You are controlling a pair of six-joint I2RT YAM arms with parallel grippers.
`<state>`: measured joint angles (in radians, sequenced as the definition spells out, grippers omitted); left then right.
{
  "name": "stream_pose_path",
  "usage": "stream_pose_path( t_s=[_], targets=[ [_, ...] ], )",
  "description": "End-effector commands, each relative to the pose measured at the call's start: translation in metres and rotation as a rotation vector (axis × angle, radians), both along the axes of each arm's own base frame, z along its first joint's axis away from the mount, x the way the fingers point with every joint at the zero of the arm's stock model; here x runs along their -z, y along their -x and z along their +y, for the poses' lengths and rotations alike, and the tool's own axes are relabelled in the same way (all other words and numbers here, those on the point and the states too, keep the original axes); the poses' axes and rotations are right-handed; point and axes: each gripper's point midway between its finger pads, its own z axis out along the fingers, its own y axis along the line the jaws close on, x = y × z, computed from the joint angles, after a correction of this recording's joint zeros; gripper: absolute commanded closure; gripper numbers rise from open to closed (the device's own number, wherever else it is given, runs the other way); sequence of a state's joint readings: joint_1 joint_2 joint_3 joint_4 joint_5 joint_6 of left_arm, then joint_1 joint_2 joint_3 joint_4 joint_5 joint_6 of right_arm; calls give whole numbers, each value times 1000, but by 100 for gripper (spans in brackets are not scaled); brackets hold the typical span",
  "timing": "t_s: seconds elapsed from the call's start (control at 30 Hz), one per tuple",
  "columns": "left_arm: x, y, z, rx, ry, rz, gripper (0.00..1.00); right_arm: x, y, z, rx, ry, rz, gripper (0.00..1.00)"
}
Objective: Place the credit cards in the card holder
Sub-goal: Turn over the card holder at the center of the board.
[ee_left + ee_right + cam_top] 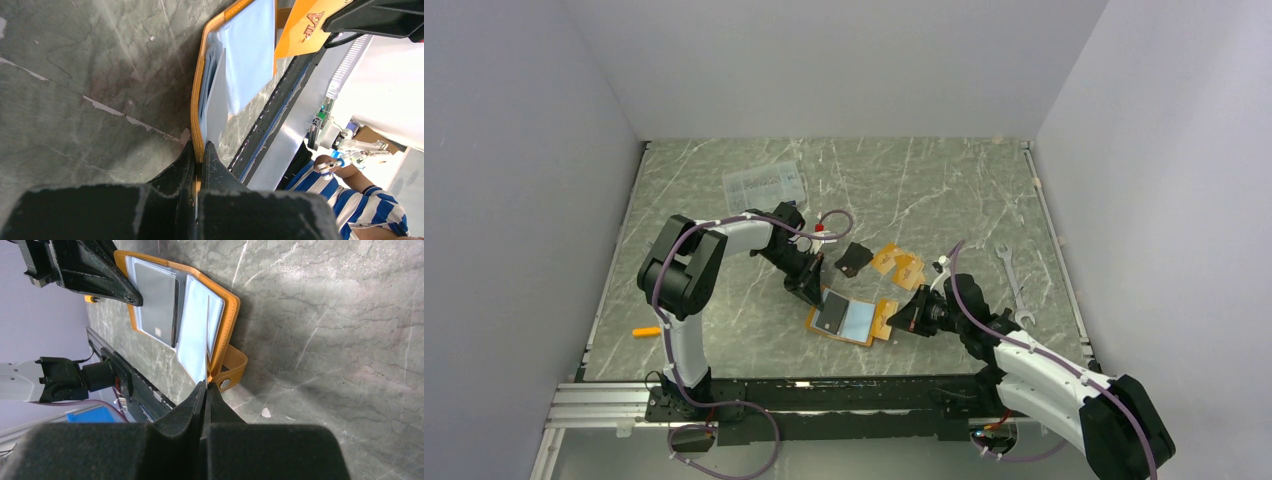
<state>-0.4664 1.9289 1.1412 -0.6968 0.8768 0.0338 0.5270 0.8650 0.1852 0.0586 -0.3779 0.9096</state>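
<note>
Left end effector: both black fingers pressed together on the orange rim of the card holder, with the rim sandwiched between the tips. Card holder lies open on the grey-green marbled counter, its pale blue sleeves exposed. Grey card sits in the sleeve nearest the fingers, partly under a blue leaf. Top right: orange card with dark "VIP" lettering, over the card holder's far side, its upper edge against the black right end effector (grip itself not resolvable here). Past the counter edge: metal rail, then a person in a blue-and-white striped shirt.
</note>
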Motion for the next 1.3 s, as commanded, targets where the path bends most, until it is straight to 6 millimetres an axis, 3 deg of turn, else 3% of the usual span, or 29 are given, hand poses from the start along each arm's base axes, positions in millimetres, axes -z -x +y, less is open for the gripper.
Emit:
stream_pose_path(
  t_s=[0.0, 0.43, 1.27],
  targets=[
    [0, -6, -2, 22, 14, -66, 99, -10, -4, 6, -9, -45, -35, 100],
    [-1, -5, -3, 26, 21, -66, 99, -9, -5, 8, -4, -61, -34, 100],
    [-3, -3, -5, 32, 28, -75, 99, -26, -10, 19, -32, -120, -65, 100]
  ],
)
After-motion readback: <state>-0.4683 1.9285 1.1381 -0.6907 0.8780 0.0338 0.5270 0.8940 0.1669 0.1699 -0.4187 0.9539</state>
